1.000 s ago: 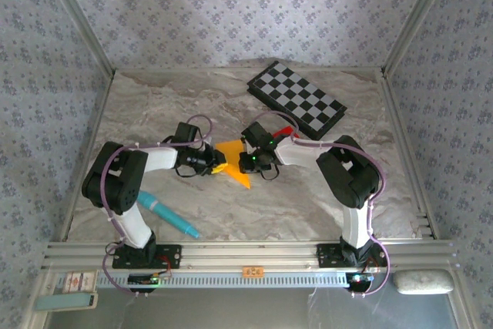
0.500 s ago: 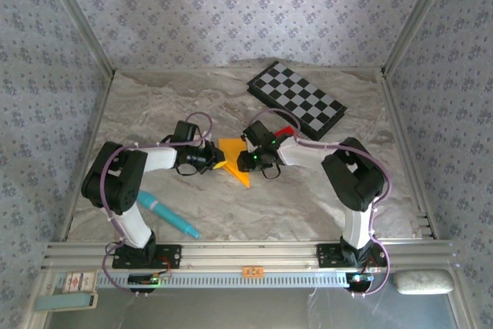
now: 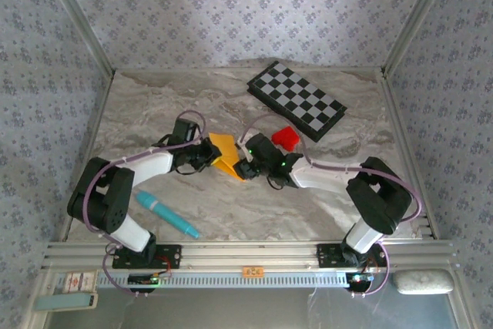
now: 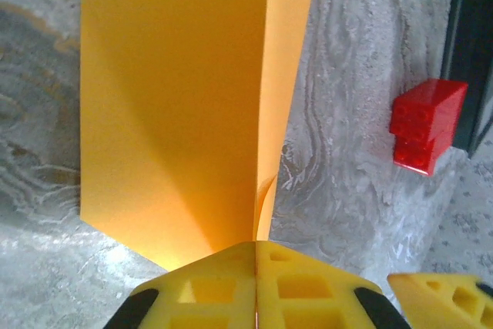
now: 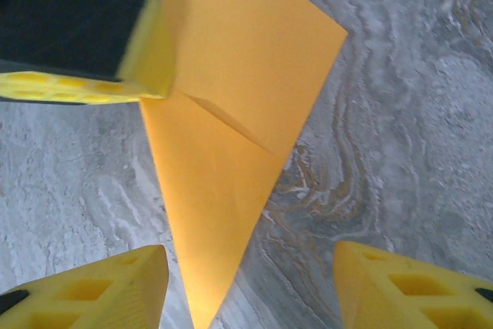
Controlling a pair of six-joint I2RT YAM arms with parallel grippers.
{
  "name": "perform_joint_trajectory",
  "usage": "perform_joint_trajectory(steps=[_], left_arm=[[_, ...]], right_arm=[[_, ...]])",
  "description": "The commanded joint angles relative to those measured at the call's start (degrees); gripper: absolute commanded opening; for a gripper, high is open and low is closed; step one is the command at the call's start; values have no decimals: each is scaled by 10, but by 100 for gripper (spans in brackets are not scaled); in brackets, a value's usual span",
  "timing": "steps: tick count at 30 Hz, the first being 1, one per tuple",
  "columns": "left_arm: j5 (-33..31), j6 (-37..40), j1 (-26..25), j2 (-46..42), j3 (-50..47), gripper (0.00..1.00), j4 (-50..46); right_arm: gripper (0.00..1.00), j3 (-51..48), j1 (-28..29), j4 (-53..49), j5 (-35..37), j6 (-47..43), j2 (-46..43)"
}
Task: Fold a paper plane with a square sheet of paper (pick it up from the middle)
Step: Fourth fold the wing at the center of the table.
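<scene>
While L gripper [image 4: 256, 267] pinches paper plane [image 4: 169, 98], R gripper [image 5: 248, 267] sits w/ jaws apart.

The table [image 3: 154, 105] has a surface like marble, grey and beige with wavy veins. Behind the table stands the back wall [image 3: 246, 5], covered with pale grey-blue wallpaper that carries a small flower pattern. The left wall [image 3: 38, 98] and the right wall [image 3: 454, 98] beside the table have the same paper. From the two far corners of the table rise metal posts [image 3: 77, 17], leaning outward in the top view. Along the near edge of the table runs a ribbed aluminium rail [image 3: 254, 252], and a thinner side rail [image 3: 406, 152] follows its right edge. The light is soft and even, with a mild shine on the table.
</scene>
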Motion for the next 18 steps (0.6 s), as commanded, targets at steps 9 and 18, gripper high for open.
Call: perform_joint_trajectory(steps=[9,18], left_arm=[[-57,-84,-26,-5,25,7,-34],[-55,-113,-28,-8,21,7,-28]], right_arm=[[55,-11,33,116,7,-135,59],[48,4,35,108,5,-151,95]])
